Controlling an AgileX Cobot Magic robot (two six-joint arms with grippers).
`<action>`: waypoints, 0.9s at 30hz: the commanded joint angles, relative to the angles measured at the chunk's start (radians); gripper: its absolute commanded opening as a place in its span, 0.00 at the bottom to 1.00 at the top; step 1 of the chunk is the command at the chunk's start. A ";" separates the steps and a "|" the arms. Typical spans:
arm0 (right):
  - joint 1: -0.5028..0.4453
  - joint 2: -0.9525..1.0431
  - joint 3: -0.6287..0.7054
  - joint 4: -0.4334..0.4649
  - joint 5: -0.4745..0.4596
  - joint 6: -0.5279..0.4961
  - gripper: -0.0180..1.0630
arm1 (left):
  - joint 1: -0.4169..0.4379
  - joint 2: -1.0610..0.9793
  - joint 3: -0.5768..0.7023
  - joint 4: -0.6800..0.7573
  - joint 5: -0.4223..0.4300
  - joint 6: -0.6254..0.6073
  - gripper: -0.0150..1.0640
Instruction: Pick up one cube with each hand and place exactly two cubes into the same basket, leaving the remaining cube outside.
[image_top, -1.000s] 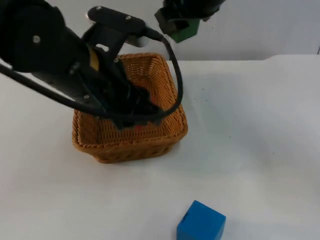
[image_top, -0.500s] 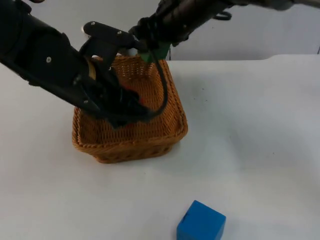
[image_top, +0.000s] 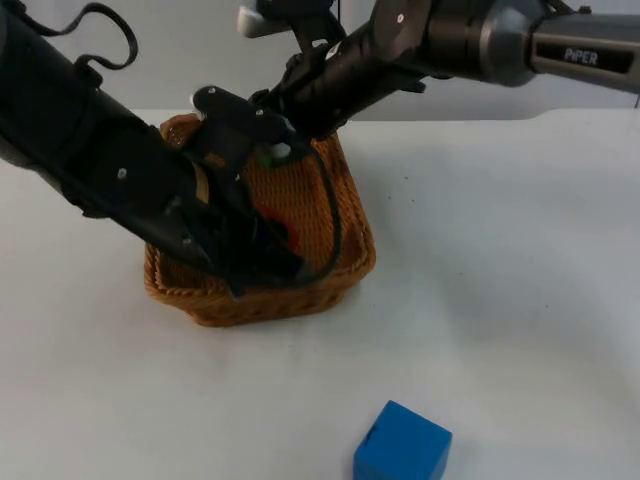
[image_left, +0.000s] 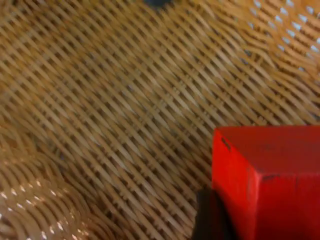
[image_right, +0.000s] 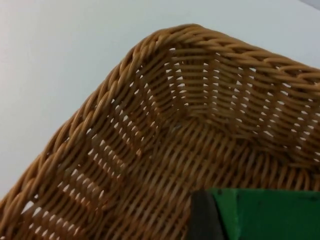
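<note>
Crowding is the risk: left gripper holding the red cube and right gripper holding the green cube may collide inside the basket, far from the blue cube at the table front edge.

A white bench fills most of the top view, smooth and matte, with a few tiny dark specks on its surface. At its far edge it meets a plain grey partition wall. The light is soft and even, and faint, diffuse shadows lie on the white surface.
</note>
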 joint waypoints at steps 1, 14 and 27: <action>0.007 -0.004 0.006 0.006 -0.031 -0.011 0.02 | 0.002 0.007 -0.005 0.008 -0.024 0.001 0.02; 0.007 -0.004 0.006 -0.001 -0.029 -0.013 0.27 | 0.002 0.007 -0.005 0.008 -0.043 0.001 0.08; 0.007 -0.005 0.004 -0.001 -0.029 -0.013 0.70 | 0.002 0.007 -0.005 0.008 -0.036 0.001 0.69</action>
